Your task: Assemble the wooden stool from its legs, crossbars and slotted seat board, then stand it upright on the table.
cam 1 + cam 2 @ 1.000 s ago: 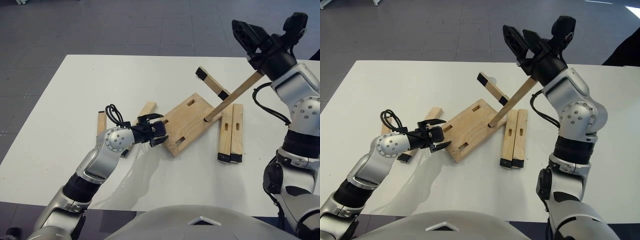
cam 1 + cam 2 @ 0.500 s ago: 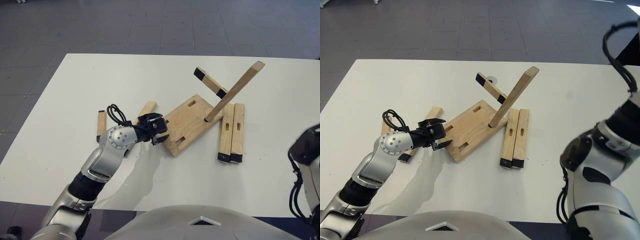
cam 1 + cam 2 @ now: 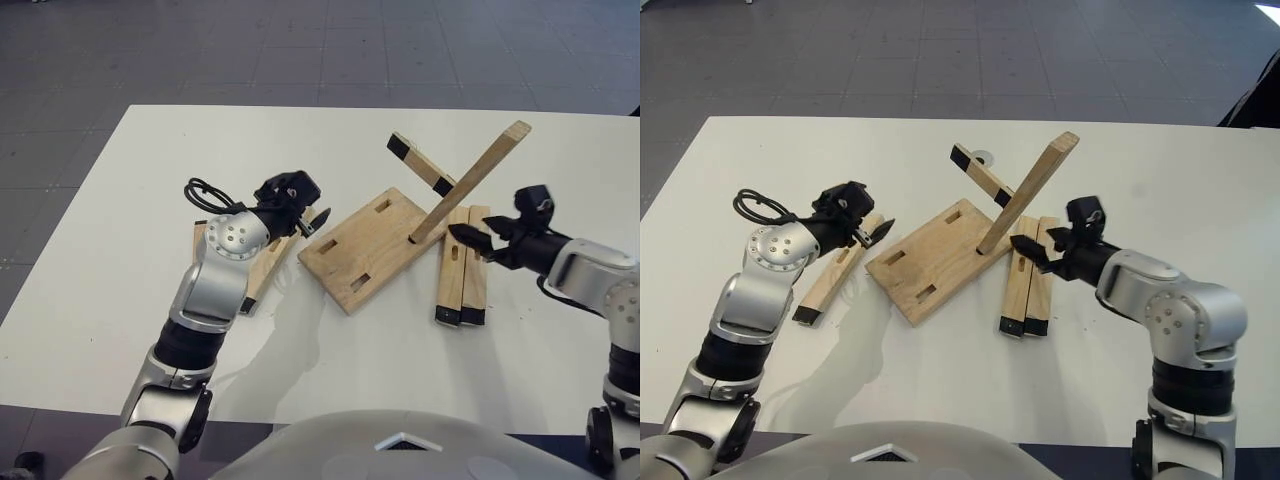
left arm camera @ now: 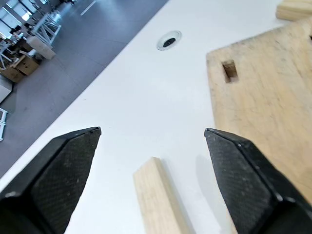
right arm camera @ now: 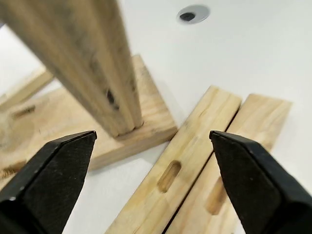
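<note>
The seat (image 3: 372, 243) lies flat near the middle of the desk (image 3: 140, 190), slots up. One leg (image 3: 470, 182) is seated in its slot nearest the right arm and leans steeply away from the seat; I judge it not yet square. A black-tipped crossbar (image 3: 420, 165) lies past the seat's far corner, crossed in view by the leaning one. Two slotted bars (image 3: 462, 262) lie side by side, touching, just beside the seat's right edge. A loose stick (image 3: 835, 272) lies off the seat's left side.

The left pincer (image 3: 312, 222) hangs wide and empty over that stick's far end, fingers (image 4: 63, 170) either side of it, not touching. The right pincer (image 3: 468, 242), also wide and empty, hovers over the slotted bars, facing the leaning leg's foot.

By my reading the work is early: one joint begun; the other legs, the bars and standing the stool up all remain.
</note>
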`<state>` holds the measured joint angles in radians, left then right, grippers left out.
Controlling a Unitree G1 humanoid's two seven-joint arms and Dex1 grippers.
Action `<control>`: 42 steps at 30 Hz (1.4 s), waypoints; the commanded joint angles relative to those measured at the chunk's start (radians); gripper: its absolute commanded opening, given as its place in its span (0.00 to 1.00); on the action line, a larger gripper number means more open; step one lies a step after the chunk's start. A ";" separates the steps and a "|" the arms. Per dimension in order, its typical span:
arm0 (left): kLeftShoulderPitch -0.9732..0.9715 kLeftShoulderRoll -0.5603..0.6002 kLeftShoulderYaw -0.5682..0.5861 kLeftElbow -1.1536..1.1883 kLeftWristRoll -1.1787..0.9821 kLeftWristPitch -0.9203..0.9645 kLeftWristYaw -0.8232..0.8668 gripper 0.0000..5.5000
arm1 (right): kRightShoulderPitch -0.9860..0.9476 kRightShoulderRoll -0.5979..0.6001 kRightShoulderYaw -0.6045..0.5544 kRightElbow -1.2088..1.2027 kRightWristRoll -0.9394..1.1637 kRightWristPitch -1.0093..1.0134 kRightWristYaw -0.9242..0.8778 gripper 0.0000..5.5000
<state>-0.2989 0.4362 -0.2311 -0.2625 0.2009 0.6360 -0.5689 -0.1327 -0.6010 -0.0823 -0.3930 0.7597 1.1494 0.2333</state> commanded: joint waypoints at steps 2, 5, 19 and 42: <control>0.018 0.059 -0.036 0.109 0.019 -0.101 -0.016 0.72 | -0.021 -0.079 0.246 0.026 -0.230 -0.149 0.077 0.63; 0.025 0.068 -0.055 0.178 0.029 -0.165 -0.007 0.72 | -0.068 -0.070 0.338 0.094 -0.351 -0.242 0.114 0.56; 0.034 0.085 -0.101 0.259 0.036 -0.224 -0.083 0.72 | -0.254 0.113 0.423 0.485 -0.619 -0.484 0.159 0.56; 0.062 0.037 -0.047 0.130 0.016 -0.124 -0.044 0.72 | -0.045 0.289 -0.111 -0.128 -0.511 -0.179 0.007 0.56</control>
<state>-0.2550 0.4632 -0.3327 -0.0993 0.2191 0.4949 -0.6559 -0.3983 -0.3698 -0.0684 -0.1509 0.1931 0.7835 0.3144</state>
